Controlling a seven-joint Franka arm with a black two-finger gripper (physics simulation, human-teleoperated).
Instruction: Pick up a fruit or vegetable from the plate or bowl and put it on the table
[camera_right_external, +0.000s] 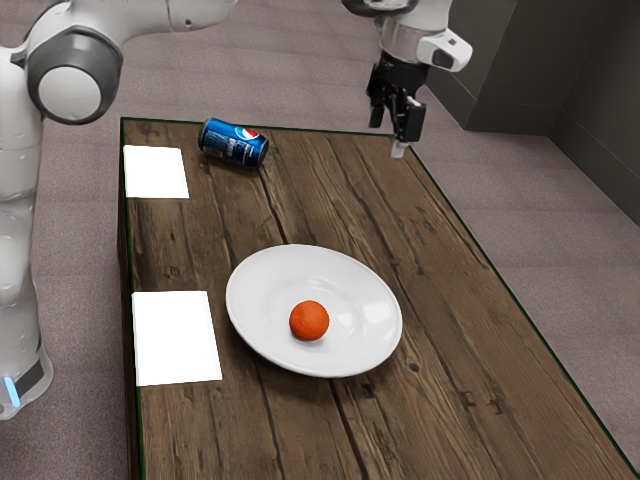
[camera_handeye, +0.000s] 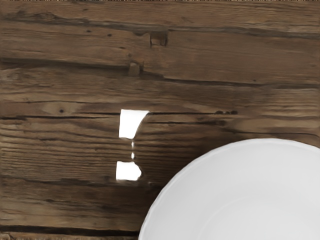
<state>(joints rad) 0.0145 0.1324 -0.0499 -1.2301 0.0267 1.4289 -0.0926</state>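
Observation:
High over the table's far edge in the exterior view is my gripper (camera_right_external: 397, 140), well apart from the plate and the fruit. The white plate (camera_right_external: 255, 300) lies on the wooden table with a round orange-red fruit (camera_right_external: 309, 320) inside it, toward the near side of its hollow. Part of the same plate (camera_handeye: 200, 185) appears in the wrist view, over bare planks. Whether the gripper is open or shut cannot be made out.
A blue Pepsi can (camera_right_external: 233, 143) lies on its side near the table's far left corner in the exterior view. Two white rectangles (camera_right_external: 156, 172) (camera_right_external: 176, 338) mark the left side of the wooden table (camera_right_external: 440, 410). Small bright white patches (camera_handeye: 131, 123) show on the planks.

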